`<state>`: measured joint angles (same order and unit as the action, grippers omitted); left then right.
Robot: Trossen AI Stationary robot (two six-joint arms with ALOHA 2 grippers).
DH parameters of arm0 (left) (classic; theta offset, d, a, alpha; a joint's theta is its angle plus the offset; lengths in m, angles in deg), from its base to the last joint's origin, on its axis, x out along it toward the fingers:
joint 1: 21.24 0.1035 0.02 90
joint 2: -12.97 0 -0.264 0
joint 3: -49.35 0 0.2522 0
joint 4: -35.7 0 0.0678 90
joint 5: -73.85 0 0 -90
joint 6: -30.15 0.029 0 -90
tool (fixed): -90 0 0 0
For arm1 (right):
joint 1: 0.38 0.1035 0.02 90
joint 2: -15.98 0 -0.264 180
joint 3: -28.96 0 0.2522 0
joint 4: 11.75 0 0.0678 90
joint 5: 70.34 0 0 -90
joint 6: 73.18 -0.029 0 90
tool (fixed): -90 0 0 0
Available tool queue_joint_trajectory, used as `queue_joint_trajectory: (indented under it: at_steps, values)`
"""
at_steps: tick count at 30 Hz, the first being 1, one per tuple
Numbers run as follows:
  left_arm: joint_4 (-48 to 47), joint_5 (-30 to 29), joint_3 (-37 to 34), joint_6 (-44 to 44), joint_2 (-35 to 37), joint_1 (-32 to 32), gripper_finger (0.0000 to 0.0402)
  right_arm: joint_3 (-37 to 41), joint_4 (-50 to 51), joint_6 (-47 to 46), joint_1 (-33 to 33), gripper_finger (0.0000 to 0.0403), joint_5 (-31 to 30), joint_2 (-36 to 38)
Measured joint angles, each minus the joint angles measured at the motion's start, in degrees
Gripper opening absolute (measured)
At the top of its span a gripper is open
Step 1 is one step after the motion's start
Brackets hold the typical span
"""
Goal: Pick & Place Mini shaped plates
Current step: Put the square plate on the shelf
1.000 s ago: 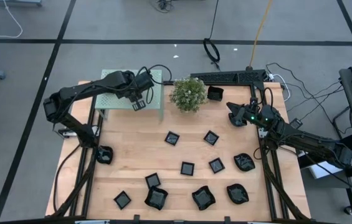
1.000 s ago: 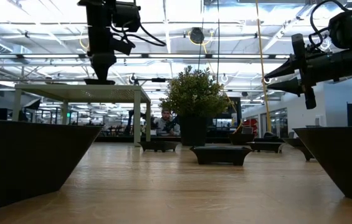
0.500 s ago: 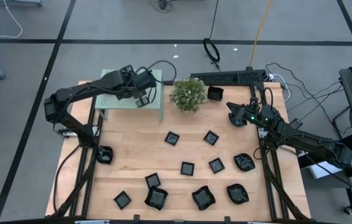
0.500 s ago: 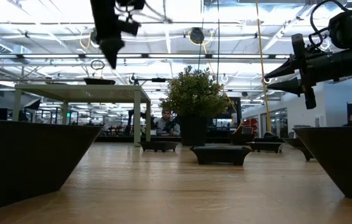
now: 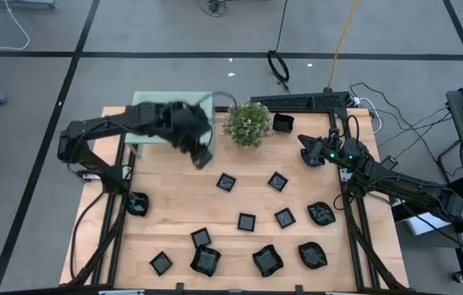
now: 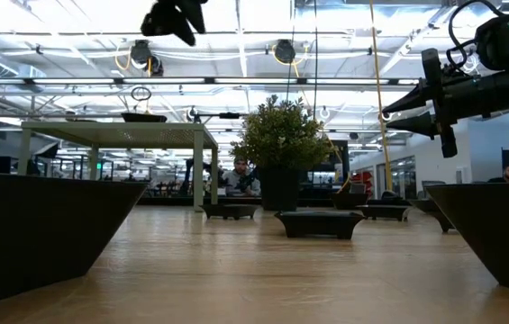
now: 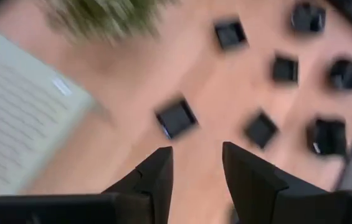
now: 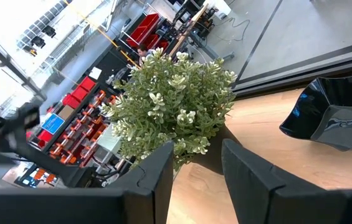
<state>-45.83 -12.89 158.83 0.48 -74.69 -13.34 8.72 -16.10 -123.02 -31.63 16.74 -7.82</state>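
Note:
Several small black plates lie flat on the wooden table (image 5: 174, 197), among them a square one (image 5: 226, 182) and a wavy one (image 5: 321, 214). One black plate (image 6: 143, 117) rests on top of the pale green stand (image 5: 153, 123). My left gripper (image 5: 201, 154) is open and empty, high above the table off the stand's near right corner. In the left wrist view (image 7: 195, 149) it looks down on a square plate (image 7: 176, 118). My right gripper (image 5: 306, 149) is open and empty, in the air at the far right.
A leafy potted plant (image 5: 247, 123) stands at the far middle, between the stand and a black wavy plate (image 5: 283, 124). Several plates crowd the near edge (image 5: 267, 260). One plate (image 5: 138, 203) lies by the left edge. People show in the room beyond.
My left gripper has gone up off the top of the green stand, then toward the table's near and right side, tipping as it went. The black plate stays on the stand's top. My right gripper has kept still.

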Motion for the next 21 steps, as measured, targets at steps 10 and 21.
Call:
queue_joint_trajectory:
  at_steps: [10,21]
  values:
    - [-6.7,0.3,-9.0,-12.9,-0.1,-15.4,0.014,0.0,0.0,0.0,0.0,0.0123,0.0,0.0]
    - [-3.9,-2.5,-23.3,-37.6,-0.1,-26.6,0.0141,0.0,0.0,0.0,0.0,0.0123,0.0,0.0]
